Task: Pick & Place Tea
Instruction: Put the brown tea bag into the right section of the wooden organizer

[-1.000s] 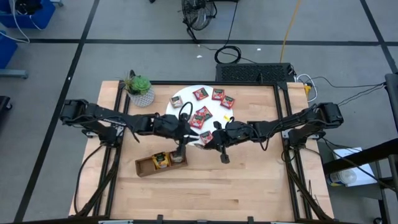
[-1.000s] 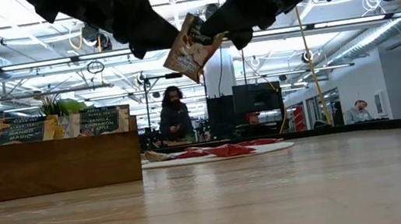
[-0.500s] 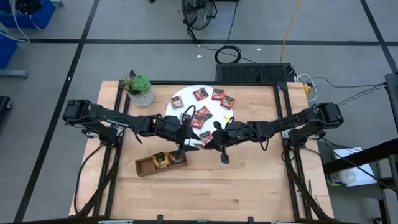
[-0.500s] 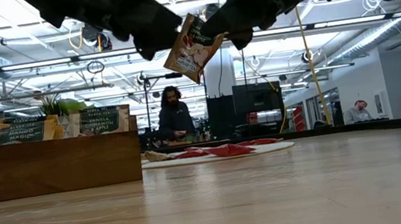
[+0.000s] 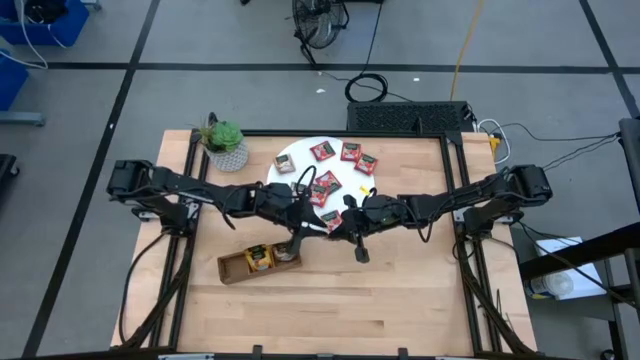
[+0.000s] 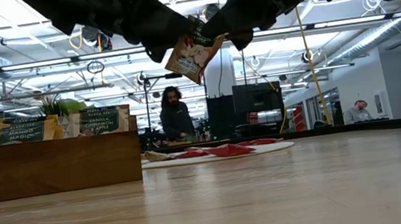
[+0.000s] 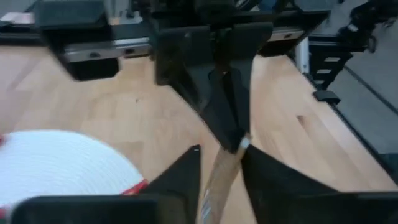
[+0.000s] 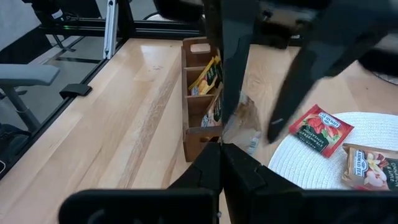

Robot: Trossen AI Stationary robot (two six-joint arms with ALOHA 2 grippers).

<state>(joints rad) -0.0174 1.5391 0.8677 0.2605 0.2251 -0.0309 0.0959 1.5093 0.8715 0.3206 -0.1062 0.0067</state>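
While the two arms meet above the middle of the table [image 5: 400, 300], one tea sachet [image 6: 191, 57] hangs in the air between them, well clear of the wood. The right gripper [image 6: 219, 35] has its fingers pressed together on the sachet's upper edge. The left gripper [image 6: 175, 43] straddles the same sachet with its fingers a little apart; whether they bear on it cannot be told. This shared position suggests a transfer from one arm to the other, probably because the wooden tray [image 5: 258, 262] lies nearer the left arm. The tray stands near the front of the table, just beside the meeting point, and holds upright sachets with dark and yellow labels in two compartments; the end compartment looks empty in the right wrist view. The white disc [image 5: 300, 150], farther back, carries several loose red sachets [image 5: 350, 152] lying flat. A potted plant [image 5: 226, 145] stands at the disc's left.
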